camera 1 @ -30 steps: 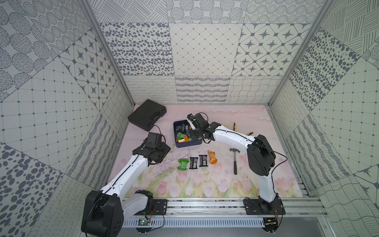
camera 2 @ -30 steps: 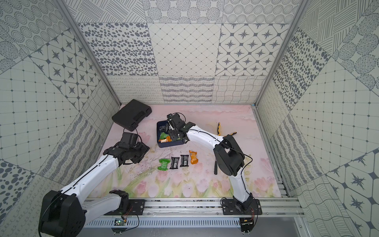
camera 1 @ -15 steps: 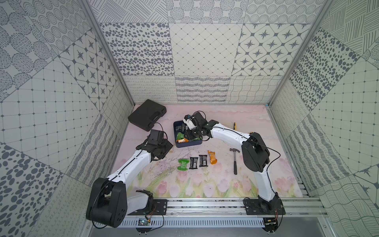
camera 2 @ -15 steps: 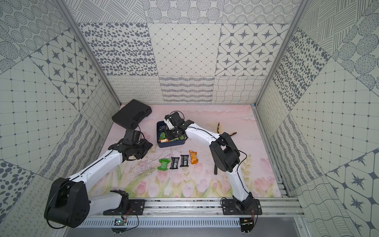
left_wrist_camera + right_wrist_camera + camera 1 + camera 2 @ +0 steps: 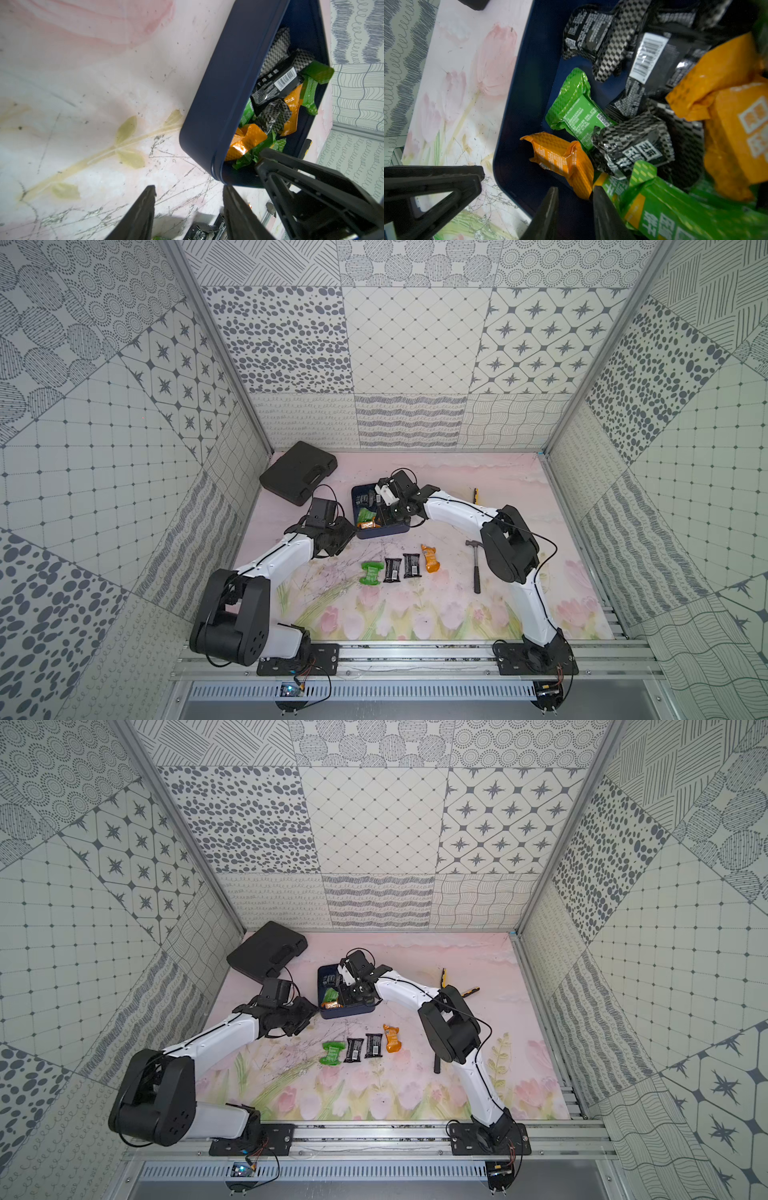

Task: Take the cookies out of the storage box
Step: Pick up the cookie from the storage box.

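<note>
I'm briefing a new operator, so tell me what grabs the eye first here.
The navy storage box in the middle of the mat stands out, crammed with green, orange and black cookies, the right gripper reaching down into it. Nearer the robot, four packets lie in a neat row on the mat; a black case sits at the far left corner.
</note>
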Available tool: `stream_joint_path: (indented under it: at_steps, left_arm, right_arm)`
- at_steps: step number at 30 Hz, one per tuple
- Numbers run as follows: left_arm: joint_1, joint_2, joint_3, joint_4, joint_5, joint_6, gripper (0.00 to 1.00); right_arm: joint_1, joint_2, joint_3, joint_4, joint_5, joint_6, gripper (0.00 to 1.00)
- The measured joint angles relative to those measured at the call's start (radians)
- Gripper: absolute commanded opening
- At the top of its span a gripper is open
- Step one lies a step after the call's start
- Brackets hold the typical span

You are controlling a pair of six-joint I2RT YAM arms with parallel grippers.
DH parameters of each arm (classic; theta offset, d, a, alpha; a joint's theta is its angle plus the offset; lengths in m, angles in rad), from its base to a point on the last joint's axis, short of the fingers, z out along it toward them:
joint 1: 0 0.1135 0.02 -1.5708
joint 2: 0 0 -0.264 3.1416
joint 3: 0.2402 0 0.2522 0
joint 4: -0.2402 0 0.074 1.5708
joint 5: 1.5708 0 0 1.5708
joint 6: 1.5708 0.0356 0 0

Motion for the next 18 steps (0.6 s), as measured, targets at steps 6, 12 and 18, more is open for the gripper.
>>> stream_joint_path:
  at_steps: [6,12,18]
  left_arm:
    - [0.000,0.021,0.000,0.025,0.023,0.011,0.52]
    - [0.000,0.038,0.001,0.029,0.032,0.018,0.50]
    - [0.000,0.054,0.017,0.031,0.046,0.026,0.47]
  right_arm:
    - [0.000,0.018,0.007,0.000,0.026,0.000,0.34]
    - [0.000,0.058,0.064,0.000,0.034,-0.007,0.31]
    - [0.000,0.095,0.095,0.005,0.020,-0.018,0.23]
